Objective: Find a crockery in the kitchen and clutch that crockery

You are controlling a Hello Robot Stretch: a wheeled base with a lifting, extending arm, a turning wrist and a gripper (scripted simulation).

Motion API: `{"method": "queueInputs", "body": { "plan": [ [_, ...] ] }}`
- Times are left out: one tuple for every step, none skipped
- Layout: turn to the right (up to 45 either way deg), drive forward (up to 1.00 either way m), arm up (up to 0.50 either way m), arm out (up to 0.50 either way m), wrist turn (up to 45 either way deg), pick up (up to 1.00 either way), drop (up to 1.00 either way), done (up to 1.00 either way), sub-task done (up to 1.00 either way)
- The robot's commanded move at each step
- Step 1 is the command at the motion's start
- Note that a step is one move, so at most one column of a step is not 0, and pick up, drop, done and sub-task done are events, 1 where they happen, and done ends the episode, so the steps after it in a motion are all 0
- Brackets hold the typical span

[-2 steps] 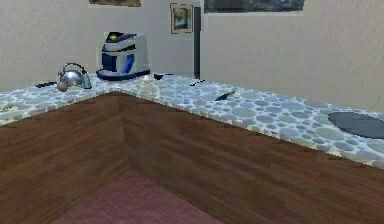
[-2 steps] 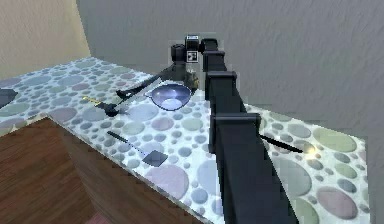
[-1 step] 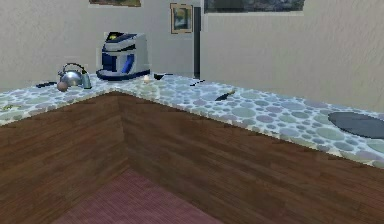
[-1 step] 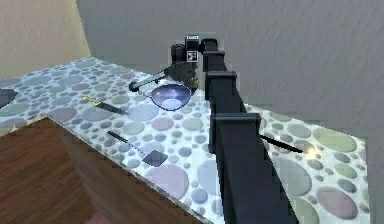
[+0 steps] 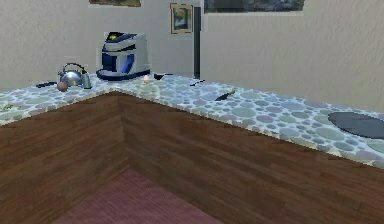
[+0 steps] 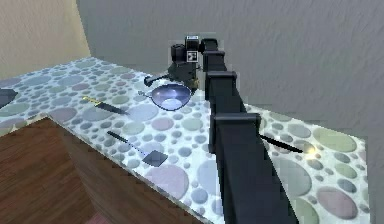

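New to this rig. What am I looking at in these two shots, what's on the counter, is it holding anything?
It's a wheeled robot with one extending arm, in a simulated kitchen. The forward view looks ahead over a pebble-topped counter with a kettle and a blue-and-white appliance. The arm side view looks out along the dark arm; its end effector sits at the far end, near a bowl on the counter, with a spatula closer in. Whether it holds anything can't be told.

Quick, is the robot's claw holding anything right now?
Gripper: cannot tell whether it holds anything; a bowl sits on the pebbled countertop near it.
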Motion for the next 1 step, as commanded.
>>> {"method": "queueInputs", "body": {
  "plan": [
    [0.0,0.00,-0.08,0.00,0.0,0.00,0.00,0.00,0.00]
  ]
}}
